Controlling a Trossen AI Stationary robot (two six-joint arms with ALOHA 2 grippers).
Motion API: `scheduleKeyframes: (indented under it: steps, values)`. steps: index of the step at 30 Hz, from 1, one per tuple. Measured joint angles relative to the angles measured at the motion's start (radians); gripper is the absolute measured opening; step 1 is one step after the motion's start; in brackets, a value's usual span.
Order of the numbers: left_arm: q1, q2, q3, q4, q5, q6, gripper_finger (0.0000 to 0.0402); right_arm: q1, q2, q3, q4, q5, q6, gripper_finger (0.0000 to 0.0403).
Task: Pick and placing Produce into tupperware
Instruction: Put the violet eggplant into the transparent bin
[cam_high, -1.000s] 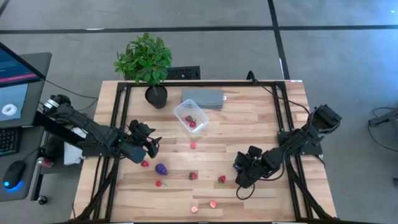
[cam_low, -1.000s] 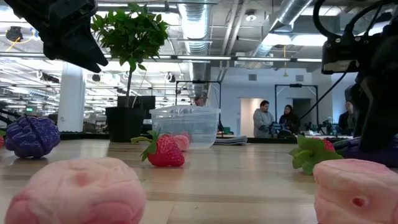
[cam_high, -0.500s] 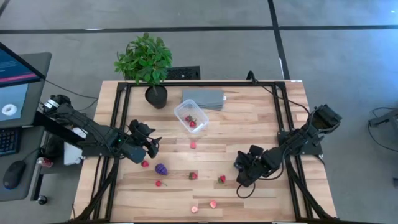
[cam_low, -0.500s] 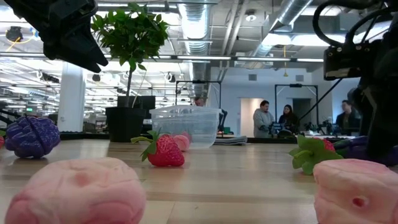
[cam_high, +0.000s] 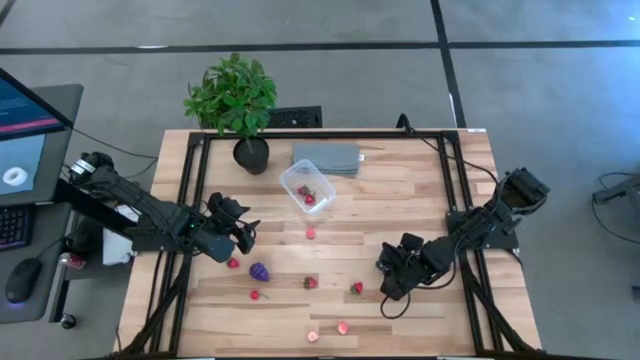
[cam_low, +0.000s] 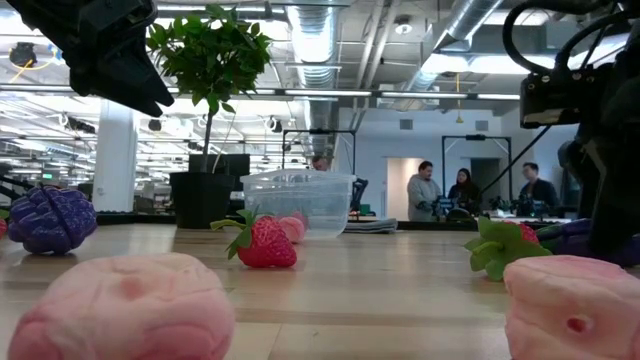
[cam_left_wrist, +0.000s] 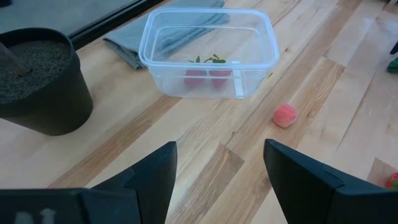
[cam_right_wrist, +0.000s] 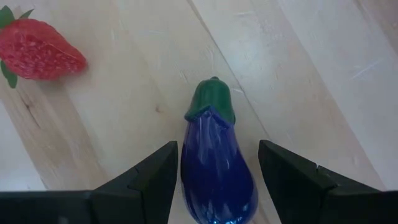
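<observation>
The clear tupperware (cam_high: 306, 186) (cam_left_wrist: 208, 50) stands on the table's far middle with two red strawberries (cam_left_wrist: 208, 76) inside. Loose produce lies nearer: a pink piece (cam_high: 310, 232) (cam_left_wrist: 285, 115), purple grapes (cam_high: 259, 271) (cam_low: 50, 218), red strawberries (cam_high: 310, 282) (cam_high: 356, 288) and pink pieces (cam_high: 343, 327). My right gripper (cam_high: 388, 278) (cam_right_wrist: 217, 180) is open and low at the table. Its fingers stand on either side of a purple eggplant (cam_right_wrist: 214, 168) that lies flat on the wood. My left gripper (cam_high: 240, 232) (cam_left_wrist: 214, 180) hovers open, left of the tupperware.
A potted plant (cam_high: 235, 100) (cam_left_wrist: 40, 81) and a folded grey cloth (cam_high: 327, 157) stand at the far edge behind the tupperware. A strawberry (cam_right_wrist: 40, 50) lies just left of the eggplant. People stand in the room far behind the table (cam_low: 425, 190).
My right arm has settled slightly lower over the eggplant, then kept still. No produce has moved.
</observation>
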Motion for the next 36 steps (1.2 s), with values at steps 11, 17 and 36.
scheduleKeyframes:
  steps: [11,17,36]
  values:
    - [0.0,0.0,0.0,0.0,-0.001,-0.001,0.0231,-0.021,0.0,0.0,-0.001,0.0,0.0,0.0247]
    - [0.0,0.0,0.0,0.0,0.0,-0.002,0.0231,-0.046,0.0,0.0,0.003,-0.001,-0.022,0.0218]
    - [0.0,0.0,0.0,-0.008,-0.001,-0.001,0.0231,-0.046,-0.001,0.002,0.005,-0.02,-0.026,0.0161]
